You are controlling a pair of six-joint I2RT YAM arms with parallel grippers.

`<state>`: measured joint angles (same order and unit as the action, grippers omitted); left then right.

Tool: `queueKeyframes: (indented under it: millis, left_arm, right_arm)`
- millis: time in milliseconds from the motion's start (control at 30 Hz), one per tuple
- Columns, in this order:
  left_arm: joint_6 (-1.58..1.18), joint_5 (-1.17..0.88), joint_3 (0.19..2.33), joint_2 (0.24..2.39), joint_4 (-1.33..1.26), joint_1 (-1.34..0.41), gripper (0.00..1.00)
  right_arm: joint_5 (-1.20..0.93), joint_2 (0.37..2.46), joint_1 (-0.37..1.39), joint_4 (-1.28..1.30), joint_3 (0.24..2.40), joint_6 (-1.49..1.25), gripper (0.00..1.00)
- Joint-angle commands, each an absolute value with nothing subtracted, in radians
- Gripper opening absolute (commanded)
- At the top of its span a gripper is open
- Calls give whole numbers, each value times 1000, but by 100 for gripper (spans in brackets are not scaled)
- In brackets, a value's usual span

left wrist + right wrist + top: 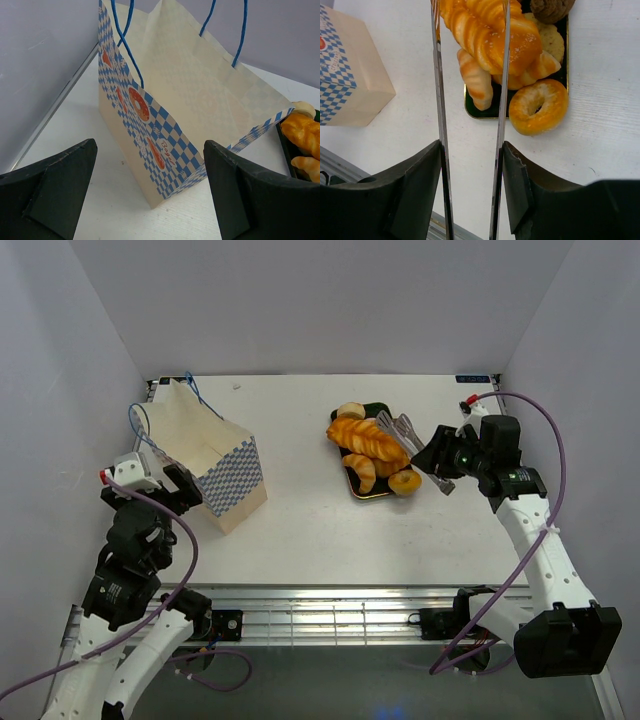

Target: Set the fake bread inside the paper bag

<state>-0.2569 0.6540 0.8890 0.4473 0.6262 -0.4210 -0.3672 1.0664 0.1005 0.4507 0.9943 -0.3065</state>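
Over on the right side of the table (310, 515), my right gripper (471, 150) is clamped on a pair of metal tongs (439, 100). Their two blades run forward with a gap between them, toward the fake bread (372, 445) piled on the dark tray (470, 109). The long ridged loaf (490, 35) shows between the blades, and a ring-shaped piece (538, 106) sits at the tray's near edge, partly on the table. To do this pick well, I judge I should settle the blades on either side of one piece only and low on its flanks. The glaze looks slick, so I would squeeze gently so it does not squirt out or drag its neighbours off the heap. The paper bag (215, 455) is well apart at the far left, in front of my left gripper (150, 150), which is spread wide and holding nothing. It could steady the bag's rim for the drop. The tong tips run past the top of my wrist view, so I cannot tell whether they touch the loaf. From above they are too small to judge. The bag stands upright, and its mouth faces up and I can see that it gapes open.
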Motion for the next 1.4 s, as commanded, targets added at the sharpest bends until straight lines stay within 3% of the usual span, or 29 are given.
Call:
queueKeyframes:
  millis: [0,367,833,1267,1367]
  left_arm:
    - [-276,646,864,456,611,-423,98]
    - [-272,653,859,495,583,-423,98]
    - [-270,652,850,483,584,-423,98]
    - [-271,650,847,480,583,-423,98]
    - [-268,650,848,482,583,-423,98]
  right_arm:
    - [-305,1066,104,454,979,-270,56]
    - [-166,1017,104,443,871,-342,56]
    - [-354,1025,104,334,787,-432,55]
    - [-380,1065,104,322,787,-453,54]
    - [-388,1065,104,322,795,-454,42]
